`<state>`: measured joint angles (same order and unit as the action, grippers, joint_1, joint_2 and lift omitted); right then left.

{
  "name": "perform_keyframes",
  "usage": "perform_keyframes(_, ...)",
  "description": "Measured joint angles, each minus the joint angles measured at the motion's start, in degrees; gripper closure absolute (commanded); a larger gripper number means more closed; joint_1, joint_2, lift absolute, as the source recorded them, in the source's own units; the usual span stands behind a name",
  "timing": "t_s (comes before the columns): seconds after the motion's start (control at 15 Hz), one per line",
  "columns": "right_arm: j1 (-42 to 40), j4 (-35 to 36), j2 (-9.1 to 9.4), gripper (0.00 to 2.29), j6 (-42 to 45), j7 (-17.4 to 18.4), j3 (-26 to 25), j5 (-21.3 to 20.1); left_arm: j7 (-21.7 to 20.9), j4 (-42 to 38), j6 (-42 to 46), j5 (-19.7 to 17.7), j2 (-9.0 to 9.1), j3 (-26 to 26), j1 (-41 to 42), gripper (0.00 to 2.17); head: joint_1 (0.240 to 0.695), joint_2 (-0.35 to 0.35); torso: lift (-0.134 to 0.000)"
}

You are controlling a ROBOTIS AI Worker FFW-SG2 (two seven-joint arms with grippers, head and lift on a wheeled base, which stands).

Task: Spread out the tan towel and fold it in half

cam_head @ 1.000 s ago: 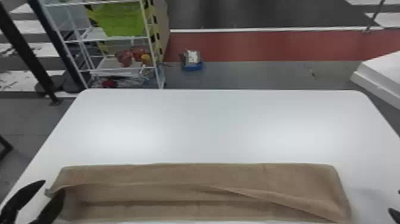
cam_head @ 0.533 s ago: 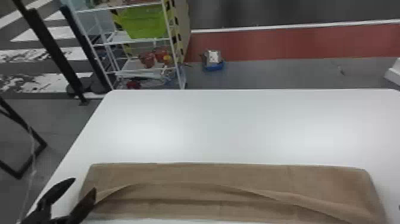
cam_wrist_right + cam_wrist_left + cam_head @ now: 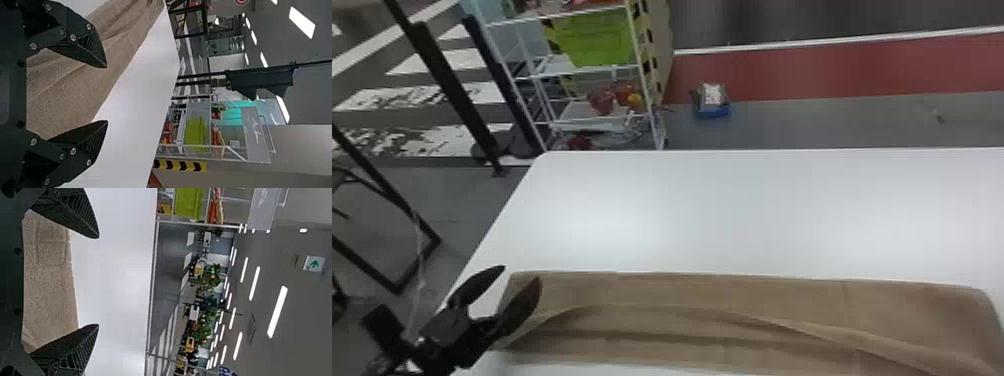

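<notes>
Pinching only a loose crease could drag the tan towel (image 3: 712, 290) askew, as it lies rumpled along the table's (image 3: 732, 215) six-o'clock side, the left gripper (image 3: 521, 273) at eight o'clock spread wide and the right gripper (image 3: 106, 94) part open.

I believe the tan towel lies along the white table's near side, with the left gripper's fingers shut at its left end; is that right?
Not quite: the left gripper is open, its fingers apart, as the left wrist view shows. It is at the left end of the tan towel, along the near side of the white table.
</notes>
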<state>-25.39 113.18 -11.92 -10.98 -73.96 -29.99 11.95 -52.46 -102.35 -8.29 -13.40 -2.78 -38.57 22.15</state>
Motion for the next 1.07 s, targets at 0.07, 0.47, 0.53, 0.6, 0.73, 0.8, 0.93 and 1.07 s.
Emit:
perform_keyframes(0.07, 0.15, 0.34, 0.09, 0.45, 0.25, 0.07, -0.12, -0.19, -0.24, -3.01, -3.49, 3.03, 0.05, 0.86, 0.02, 0.1, 0.695, 0.185, -0.123)
perform_keyframes(0.47, 0.4, -4.64, -0.18, 0.45, 7.18, 3.68, -0.33, -2.0, -1.96, -19.08, -13.17, 18.17, 0.4, 7.67, 5.78, 0.3, 0.695, 0.059, -0.123)
perform_keyframes(0.53, 0.47, -5.8, -0.38, 0.45, 8.19, 3.75, -0.11, -2.01, -2.04, -20.27, -13.02, 19.66, 0.41, 8.52, 6.61, 0.36, 0.695, 0.046, -0.123)
perform_keyframes(0.6, 0.51, -7.09, -0.61, 0.45, 9.31, 3.85, 0.18, -2.02, -2.22, -21.29, -12.8, 20.85, 0.4, 9.28, 7.38, 0.36, 0.695, 0.035, -0.123)
perform_keyframes(0.73, 0.52, -9.02, -0.97, 0.45, 11.24, 4.26, 0.98, -2.02, -1.77, -22.32, -12.61, 23.19, 0.2, 10.74, 7.93, 0.55, 0.695, 0.019, -0.123)
perform_keyframes(0.8, 0.5, -9.61, -1.04, 0.45, 12.07, 4.4, 1.45, -2.02, -1.2, -22.46, -12.63, 24.75, -0.07, 11.84, 7.88, 0.55, 0.695, 0.017, -0.123)
perform_keyframes(0.93, 0.4, -10.28, -1.05, 0.45, 13.23, 4.87, 2.11, -2.07, -0.81, -22.39, -13.58, 28.96, -0.6, 14.49, 6.96, 0.74, 0.695, 0.011, -0.123)
perform_keyframes(1.07, 0.4, -10.51, -1.04, 0.45, 13.62, 4.98, 2.3, -2.13, -2.45, -22.25, -18.09, 32.63, -1.61, 16.58, 5.17, 0.81, 0.695, 0.003, -0.123)
